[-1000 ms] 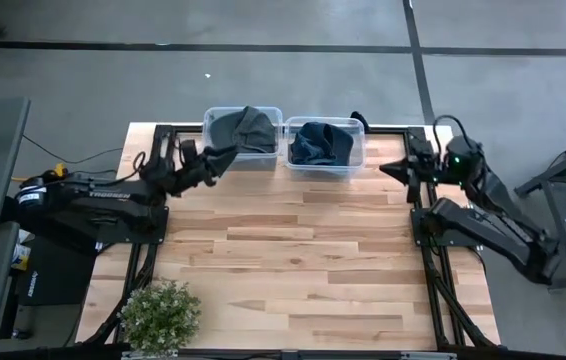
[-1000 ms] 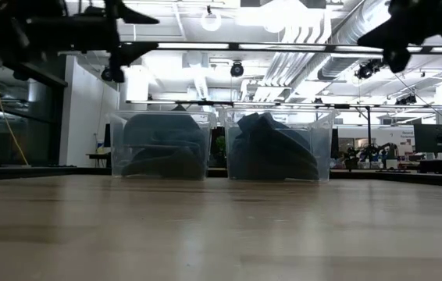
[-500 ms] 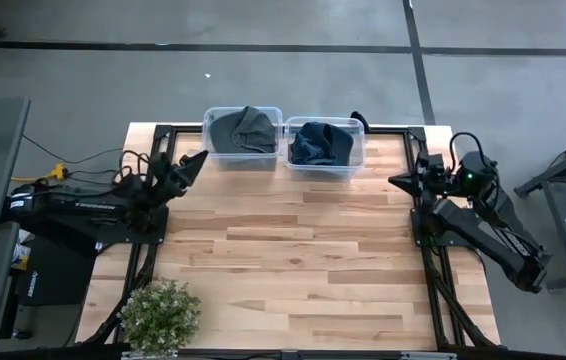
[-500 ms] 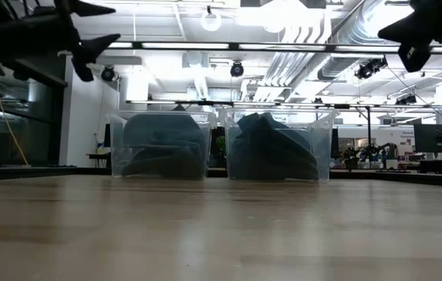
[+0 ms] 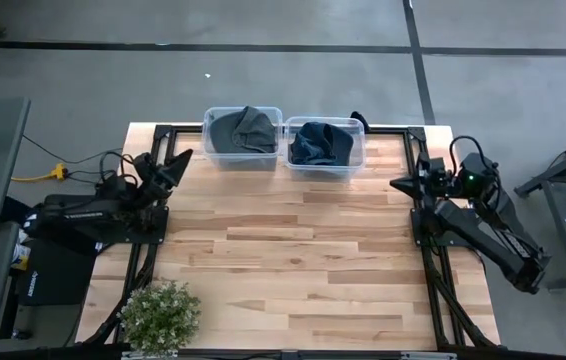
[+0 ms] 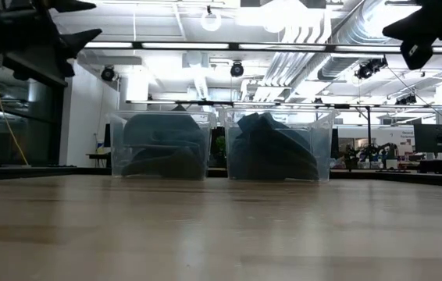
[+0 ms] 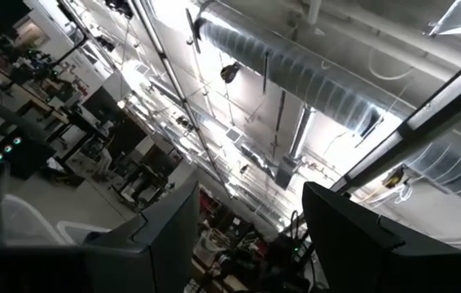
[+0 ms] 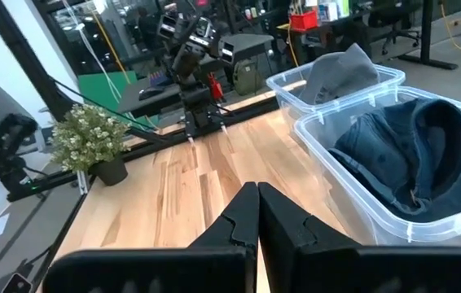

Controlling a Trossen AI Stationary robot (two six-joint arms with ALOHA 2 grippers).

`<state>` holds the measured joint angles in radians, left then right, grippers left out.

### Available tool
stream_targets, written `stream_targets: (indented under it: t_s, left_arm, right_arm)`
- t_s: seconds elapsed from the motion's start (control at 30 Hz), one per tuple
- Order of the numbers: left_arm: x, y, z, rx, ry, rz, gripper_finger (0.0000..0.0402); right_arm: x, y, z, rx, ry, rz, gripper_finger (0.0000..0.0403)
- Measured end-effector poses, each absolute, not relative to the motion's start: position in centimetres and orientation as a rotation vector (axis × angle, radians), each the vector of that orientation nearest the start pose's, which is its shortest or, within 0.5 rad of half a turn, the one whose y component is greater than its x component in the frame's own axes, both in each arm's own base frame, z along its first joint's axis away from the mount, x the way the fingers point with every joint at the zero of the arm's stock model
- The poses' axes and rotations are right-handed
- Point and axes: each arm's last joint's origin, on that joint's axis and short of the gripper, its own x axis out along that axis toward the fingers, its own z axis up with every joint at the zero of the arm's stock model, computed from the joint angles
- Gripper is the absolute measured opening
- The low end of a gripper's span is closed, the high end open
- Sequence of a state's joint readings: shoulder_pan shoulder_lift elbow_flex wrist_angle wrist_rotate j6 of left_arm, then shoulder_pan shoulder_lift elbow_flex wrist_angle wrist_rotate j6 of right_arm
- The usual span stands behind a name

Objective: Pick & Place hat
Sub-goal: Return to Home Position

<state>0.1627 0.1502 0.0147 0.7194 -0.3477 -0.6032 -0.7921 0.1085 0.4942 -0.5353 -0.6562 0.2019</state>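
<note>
A grey hat [image 5: 243,129] lies bunched in the left clear bin [image 5: 211,150] at the table's far edge, rising above the rim; it also shows in the right wrist view [image 8: 340,72]. A dark blue hat [image 5: 321,142] fills the right bin [image 8: 393,224]. My left gripper [image 5: 176,161] hangs open and holds nothing, left of the left bin and tilted upward; its wrist view shows the ceiling and the cluttered room between the fingers [image 7: 251,207]. My right gripper [image 5: 394,185] is shut with nothing in it, near the table's right edge, pointing across the table [image 8: 256,192].
A small potted plant [image 5: 160,314] stands at the table's near left corner. The two bins sit side by side at the far edge [image 6: 221,148]. Bare wooden tabletop [image 5: 293,260] spreads between the arms and toward the near edge.
My left gripper has drawn back from the left bin toward the table's left edge, tipping further upward and staying open. My right gripper has pulled back a little toward the right edge, still shut. The hats have not moved.
</note>
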Motion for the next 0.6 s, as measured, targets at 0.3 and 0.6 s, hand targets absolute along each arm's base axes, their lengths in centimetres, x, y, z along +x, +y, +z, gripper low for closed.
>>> stream_targets:
  t_s: [0.3, 0.6]
  left_arm:
    - [7.94, 2.3, 21.68, -0.632, -0.681, 0.314, 0.0217]
    - [8.03, 2.33, 21.6, -0.632, -0.651, 0.33, 0.0217]
  right_arm:
    - [4.37, -1.88, 25.94, 0.337, -0.005, -0.129, 0.0]
    - [4.67, -2.35, 26.29, 0.281, -0.08, -0.163, 0.0]
